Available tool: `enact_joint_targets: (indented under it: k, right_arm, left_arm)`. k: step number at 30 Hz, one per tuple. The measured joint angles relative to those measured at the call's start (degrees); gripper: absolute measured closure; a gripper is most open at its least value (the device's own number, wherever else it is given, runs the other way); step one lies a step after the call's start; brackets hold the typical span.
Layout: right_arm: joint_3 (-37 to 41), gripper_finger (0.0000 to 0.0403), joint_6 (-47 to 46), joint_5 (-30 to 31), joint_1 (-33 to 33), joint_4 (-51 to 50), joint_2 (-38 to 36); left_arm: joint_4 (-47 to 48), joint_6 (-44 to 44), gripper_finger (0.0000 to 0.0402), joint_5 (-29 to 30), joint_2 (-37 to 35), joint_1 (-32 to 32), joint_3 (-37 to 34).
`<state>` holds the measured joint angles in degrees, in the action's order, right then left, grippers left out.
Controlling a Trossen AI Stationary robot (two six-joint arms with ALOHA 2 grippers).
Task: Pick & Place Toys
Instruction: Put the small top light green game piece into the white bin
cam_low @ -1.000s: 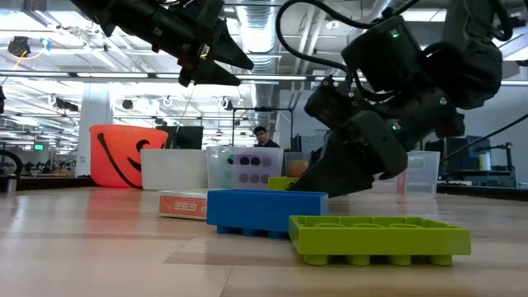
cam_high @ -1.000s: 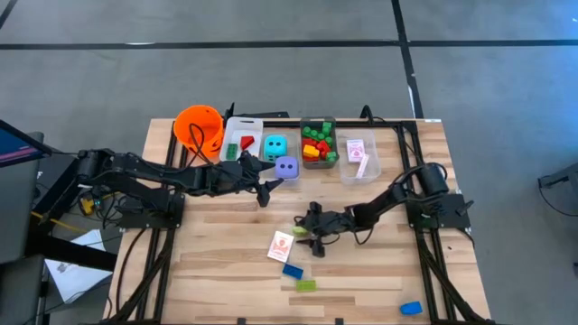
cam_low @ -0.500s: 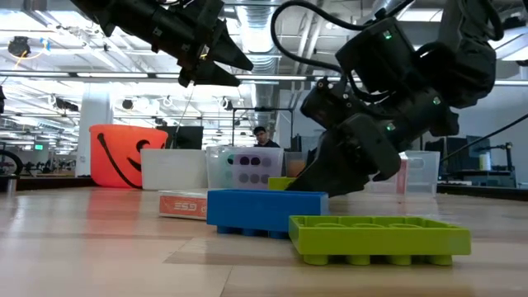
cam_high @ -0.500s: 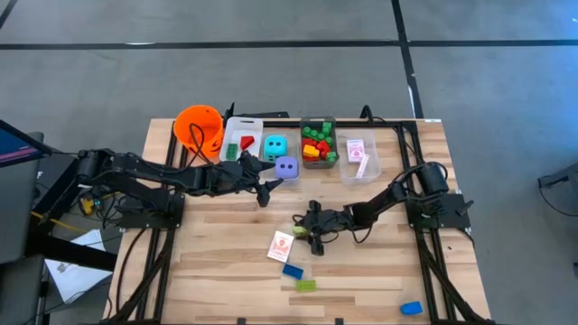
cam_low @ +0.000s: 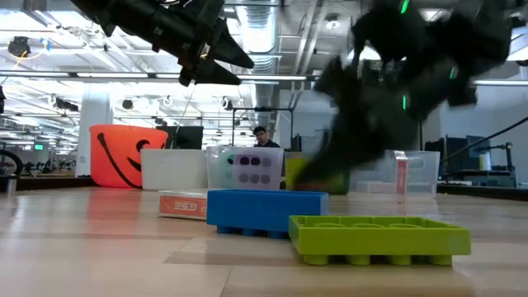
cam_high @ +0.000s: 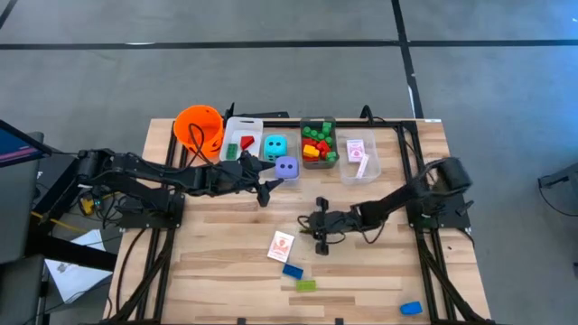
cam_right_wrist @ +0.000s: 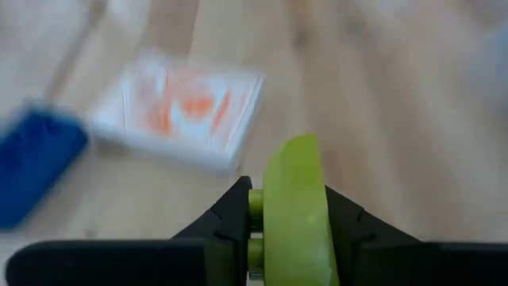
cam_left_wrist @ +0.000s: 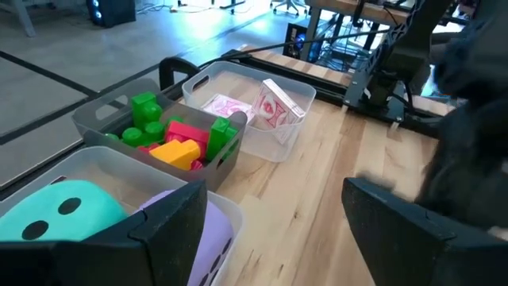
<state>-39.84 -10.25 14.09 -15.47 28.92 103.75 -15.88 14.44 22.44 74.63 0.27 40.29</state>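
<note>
My right gripper [cam_high: 318,229] is over the table's middle, shut on a yellow-green brick [cam_right_wrist: 293,213], to the right of a red-backed card pack [cam_high: 281,245]. It shows blurred in the low view [cam_low: 330,169]. My left gripper [cam_high: 265,190] is open and empty above the table, just in front of the purple die [cam_high: 286,167]. A blue brick [cam_high: 292,270] and a green brick [cam_high: 306,285] lie flat on the table near its front edge. Another blue brick [cam_high: 411,308] lies at the front right. My right gripper pinches the yellow-green brick between its two fingers [cam_right_wrist: 230,218], one on each broad side [cam_right_wrist: 274,208]. The brick stands on edge in the hold and sticks out past the fingertips. In the low view it is clear of the table.
Along the far edge stand an orange bucket [cam_high: 199,126], a clear bin [cam_high: 237,126] with a red wedge, the teal die [cam_high: 275,145], a bin of bricks [cam_high: 318,143] and a bin of cards [cam_high: 358,153]. Bare wood lies at the table's left and right.
My right gripper has risen from the table with the yellow-green brick and gone a little toward the table's right edge; the brick is now lifted clear. It moves fast, blurred in the low view.
</note>
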Motion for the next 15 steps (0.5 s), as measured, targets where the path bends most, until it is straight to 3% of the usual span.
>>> enact_joint_targets:
  k: [6,15]
  right_arm:
    - [-0.06,0.0312,2.67,12.83,-3.35,-7.77,-11.7]
    - [-0.17,0.0312,9.27,18.83,-3.51,-11.61,-20.54]
  left_arm:
    - [-0.03,5.6,0.0117,-0.31,0.0,0.0,0.0]
    - [-2.38,13.78,0.0117,-9.33,0.0,-0.02,0.02]
